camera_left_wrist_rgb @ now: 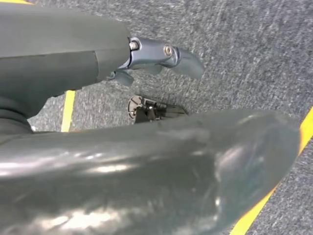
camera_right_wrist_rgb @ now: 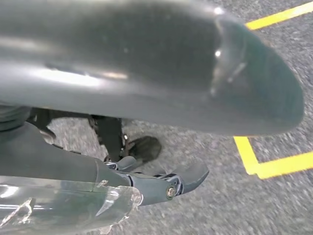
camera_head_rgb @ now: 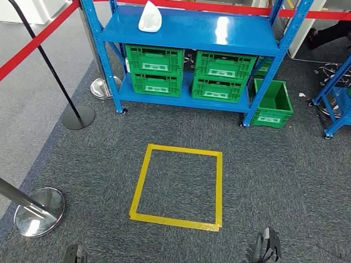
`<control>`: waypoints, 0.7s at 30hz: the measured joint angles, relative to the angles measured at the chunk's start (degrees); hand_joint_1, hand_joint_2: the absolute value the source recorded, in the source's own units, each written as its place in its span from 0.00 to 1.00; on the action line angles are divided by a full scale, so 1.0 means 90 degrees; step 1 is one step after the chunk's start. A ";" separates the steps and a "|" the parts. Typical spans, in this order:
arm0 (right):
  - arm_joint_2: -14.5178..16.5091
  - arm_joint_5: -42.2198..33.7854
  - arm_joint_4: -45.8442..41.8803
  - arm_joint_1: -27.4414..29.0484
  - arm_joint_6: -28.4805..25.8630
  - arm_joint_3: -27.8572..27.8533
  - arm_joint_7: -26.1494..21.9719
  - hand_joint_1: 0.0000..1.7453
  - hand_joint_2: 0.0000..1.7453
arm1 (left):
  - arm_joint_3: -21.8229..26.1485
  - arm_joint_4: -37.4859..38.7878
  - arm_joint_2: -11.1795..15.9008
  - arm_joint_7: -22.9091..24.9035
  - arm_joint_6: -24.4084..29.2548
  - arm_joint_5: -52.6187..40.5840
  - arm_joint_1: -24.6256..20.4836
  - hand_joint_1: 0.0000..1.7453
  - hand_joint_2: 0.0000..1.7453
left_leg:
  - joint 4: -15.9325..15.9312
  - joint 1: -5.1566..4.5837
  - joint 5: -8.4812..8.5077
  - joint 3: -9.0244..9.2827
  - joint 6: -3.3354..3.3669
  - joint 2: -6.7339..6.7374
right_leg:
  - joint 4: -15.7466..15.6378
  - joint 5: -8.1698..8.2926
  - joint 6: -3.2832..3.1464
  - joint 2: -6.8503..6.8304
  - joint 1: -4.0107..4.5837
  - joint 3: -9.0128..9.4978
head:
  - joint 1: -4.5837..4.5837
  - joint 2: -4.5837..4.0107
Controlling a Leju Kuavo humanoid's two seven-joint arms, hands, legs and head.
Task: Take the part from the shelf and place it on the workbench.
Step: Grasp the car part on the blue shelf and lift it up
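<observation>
Blue shelf [camera_head_rgb: 188, 30] holds white part [camera_head_rgb: 149, 17], well beyond both robot hands.

A workshop or storage area set up for testing is shown. A blue metal shelf rack [camera_head_rgb: 190, 33] is stocked with green plastic crates [camera_head_rgb: 156, 68], and another crate [camera_head_rgb: 271, 104] is set on the floor beside it. The grey carpet [camera_head_rgb: 269, 181] is marked with a yellow tape square [camera_head_rgb: 177, 186], well ahead of the fingers. The area is fenced by red barrier belts [camera_head_rgb: 33, 44] on chrome posts [camera_head_rgb: 39, 211].
</observation>
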 joint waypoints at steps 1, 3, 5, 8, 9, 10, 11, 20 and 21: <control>0.0003 0.0000 0.0000 -0.0010 0.0002 0.0001 0.0000 0.00 0.00 | 0.0001 0.0000 -0.0001 0.0000 0.0000 0.0000 0.0004 0.00 0.00 | 0.0000 -0.0021 0.0001 -0.0002 0.0032 0.0047 | 0.0450 -0.0244 -0.0002 -0.0113 0.0016 -0.0210 | 0.0014 0.0000; 0.0007 0.0000 0.0000 -0.0029 0.0005 0.0001 -0.0001 0.00 0.00 | 0.0002 0.0000 -0.0001 0.0000 0.0000 -0.0001 0.0015 0.00 0.00 | 0.0000 -0.0072 -0.0009 -0.0002 0.0075 0.0151 | 0.1418 -0.0661 -0.0019 -0.0202 0.0042 -0.0666 | 0.0024 0.0000; 0.0007 -0.0001 0.0000 -0.0027 0.0004 -0.0002 -0.0010 0.00 0.00 | 0.0002 0.0000 -0.0001 -0.0002 -0.0001 0.0000 0.0019 0.00 0.00 | 0.0000 -0.0116 -0.0023 0.0018 0.0095 0.0217 | 0.1627 -0.0625 -0.0069 -0.0217 0.0070 -0.0754 | 0.0024 0.0000; 0.0007 0.0016 0.0000 -0.0021 0.0011 -0.0009 -0.0046 0.00 0.00 | 0.0006 0.0000 -0.0016 -0.0042 -0.0023 0.0001 -0.0001 0.00 0.00 | 0.0001 -0.0150 -0.0053 0.0071 0.0076 0.0246 | 0.0341 0.0004 -0.0211 -0.0250 0.0153 -0.0083 | 0.0023 0.0000; 0.0007 0.0025 0.0000 -0.0025 0.0015 -0.0013 -0.0056 0.00 0.00 | 0.0008 0.0000 -0.0024 -0.0071 -0.0039 0.0001 -0.0008 0.00 0.00 | 0.0007 -0.0161 -0.0065 0.0077 0.0058 0.0250 | -0.0033 0.0130 -0.0238 -0.0273 0.0173 0.0117 | 0.0022 0.0000; 0.0008 0.0035 0.0000 -0.0028 0.0018 -0.0018 -0.0063 0.00 0.00 | 0.0012 -0.0001 -0.0029 -0.0101 -0.0058 0.0000 -0.0008 0.00 0.00 | 0.0015 -0.0175 -0.0074 0.0074 0.0063 0.0251 | -0.0246 0.0186 -0.0230 -0.0290 0.0183 0.0229 | 0.0019 0.0000; 0.0008 0.0047 0.0000 -0.0028 0.0020 -0.0023 -0.0067 0.00 0.00 | 0.0018 -0.0001 -0.0033 -0.0131 -0.0077 -0.0004 -0.0005 0.00 0.00 | 0.0021 -0.0188 -0.0076 0.0066 0.0077 0.0251 | -0.0324 0.0194 -0.0213 -0.0298 0.0186 0.0264 | 0.0015 0.0000; 0.0010 0.0223 0.0000 -0.0018 0.0041 -0.0112 -0.0033 0.00 0.00 | 0.0132 0.0000 -0.0036 -0.0148 -0.0023 -0.0156 -0.0005 0.00 0.00 | -0.0078 -0.0181 0.0012 0.0056 0.0008 0.0251 | -0.0340 0.0226 -0.0251 -0.0285 0.0205 0.0218 | 0.0012 0.0000; 0.0010 0.0231 0.0000 -0.0020 0.0044 -0.0124 -0.0030 0.00 0.00 | 0.0135 0.0000 -0.0038 -0.0142 -0.0008 -0.0162 -0.0004 0.00 0.00 | -0.0082 -0.0178 0.0016 0.0055 -0.0007 0.0251 | -0.0340 0.0228 -0.0256 -0.0286 0.0206 0.0216 | 0.0013 0.0000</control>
